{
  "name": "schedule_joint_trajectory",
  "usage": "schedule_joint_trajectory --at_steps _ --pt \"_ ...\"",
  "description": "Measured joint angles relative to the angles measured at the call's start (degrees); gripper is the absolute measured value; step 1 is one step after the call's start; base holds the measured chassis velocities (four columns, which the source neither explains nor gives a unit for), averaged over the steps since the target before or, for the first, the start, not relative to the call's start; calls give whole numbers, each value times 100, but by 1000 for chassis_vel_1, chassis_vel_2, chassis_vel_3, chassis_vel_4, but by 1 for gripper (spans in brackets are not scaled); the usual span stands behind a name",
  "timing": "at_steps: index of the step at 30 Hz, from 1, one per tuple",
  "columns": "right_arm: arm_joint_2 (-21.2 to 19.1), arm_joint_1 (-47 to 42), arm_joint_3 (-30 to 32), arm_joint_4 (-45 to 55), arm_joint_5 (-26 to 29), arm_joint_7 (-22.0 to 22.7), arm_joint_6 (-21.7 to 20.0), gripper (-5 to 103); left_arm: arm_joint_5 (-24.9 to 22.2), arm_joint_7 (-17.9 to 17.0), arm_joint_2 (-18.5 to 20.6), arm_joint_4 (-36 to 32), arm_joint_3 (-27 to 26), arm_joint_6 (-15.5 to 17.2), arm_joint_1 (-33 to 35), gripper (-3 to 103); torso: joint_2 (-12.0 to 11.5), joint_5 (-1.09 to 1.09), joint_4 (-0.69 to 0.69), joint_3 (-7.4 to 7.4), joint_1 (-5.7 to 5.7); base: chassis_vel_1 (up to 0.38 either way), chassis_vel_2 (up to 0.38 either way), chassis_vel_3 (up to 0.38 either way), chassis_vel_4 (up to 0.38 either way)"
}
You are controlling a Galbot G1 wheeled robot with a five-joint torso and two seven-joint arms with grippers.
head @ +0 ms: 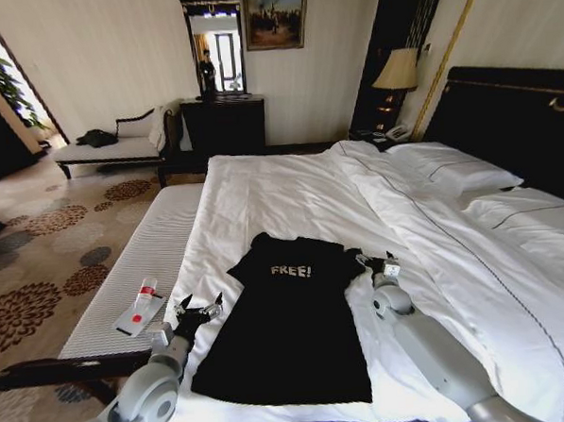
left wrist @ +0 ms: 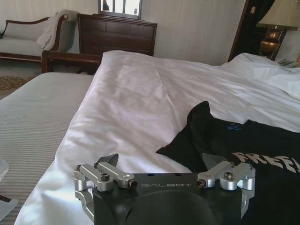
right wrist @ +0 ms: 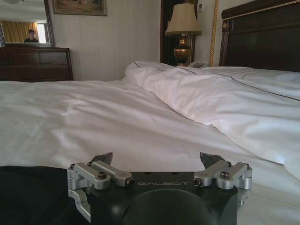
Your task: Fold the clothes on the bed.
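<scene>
The clothes are one black sleeveless top (head: 288, 324) with white "FREE!" lettering, spread flat on the white bed (head: 271, 188) with its neck pointing away from me. My left gripper (head: 199, 308) hovers open just off the top's left edge, over the white sheet. My right gripper (head: 377, 263) is open beside the top's right shoulder. In the left wrist view the open left gripper (left wrist: 161, 161) faces the top's shoulder (left wrist: 201, 136). In the right wrist view the open right gripper (right wrist: 156, 158) is over white sheet, with the black top (right wrist: 33, 192) at one side.
A folded-back white duvet (head: 454, 240) and pillows (head: 455, 164) lie to the right, below the dark headboard (head: 513, 114). A grey striped bench (head: 147, 251) runs along the bed's left side, with a small card and bottle (head: 140, 308) on it. A dresser (head: 223, 124) and chaise (head: 108, 149) stand beyond.
</scene>
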Motion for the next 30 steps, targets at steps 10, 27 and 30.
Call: schedule_joint_trajectory --at_steps 10,27,30 --pt "-75 38 -124 -70 64 -119 -47 100 -1491 155 -92 1673 1217 120 -2602 100 0 0 -8 0 1 0 0 0 0" --pt "-135 92 -86 -258 124 -100 -59 100 -1423 526 -1422 3636 2496 122 -3883 103 -1 2 -3 1 1 0 0 0 0" --pt "-134 74 -74 -262 121 -93 -46 100 -1408 460 -1532 3743 2547 123 -3925 95 -1 1 -2 1 1 0 0 0 0"
